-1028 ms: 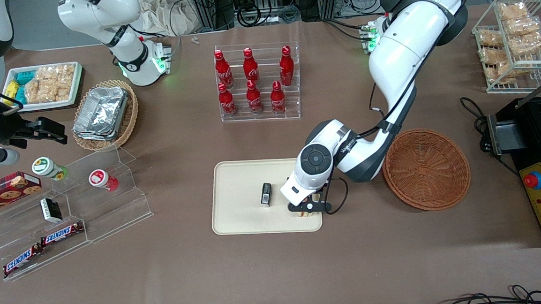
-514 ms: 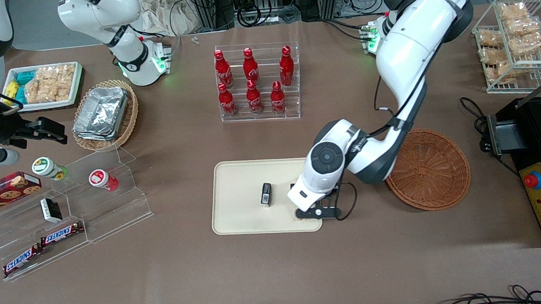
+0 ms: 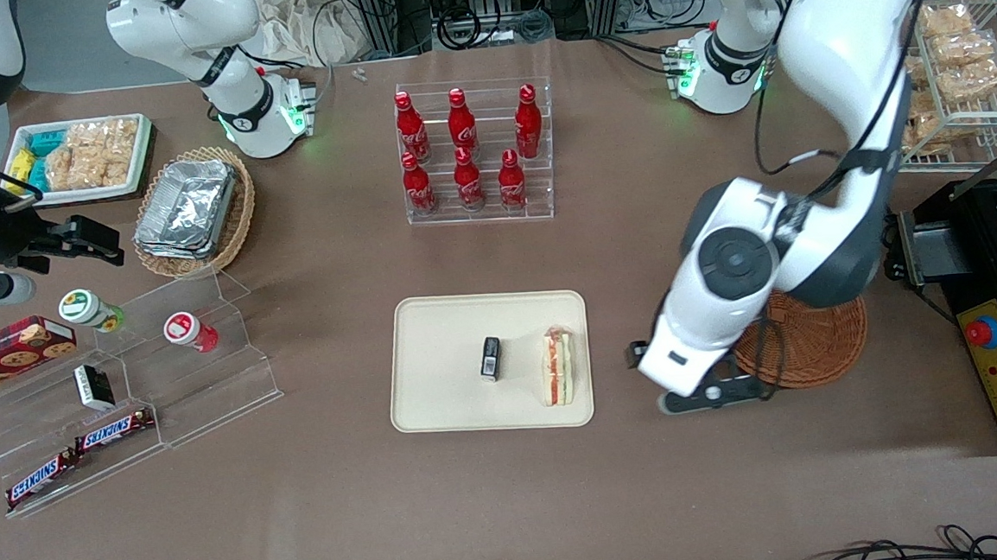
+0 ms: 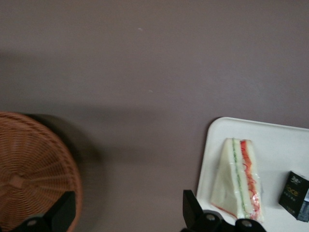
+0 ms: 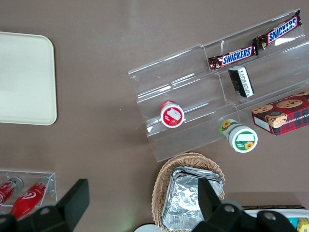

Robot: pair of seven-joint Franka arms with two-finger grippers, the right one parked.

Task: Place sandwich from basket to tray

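Cream-beige tray (image 3: 449, 318) now carries the sandwich (image 3: 558, 365), lying at the edge toward the working arm, beside a small black packet (image 3: 490, 357). The gripper (image 3: 711, 392) has released it and withdrawn: it now hangs empty, fingers spread wide, over the table between tray and wicker basket (image 3: 823, 342).
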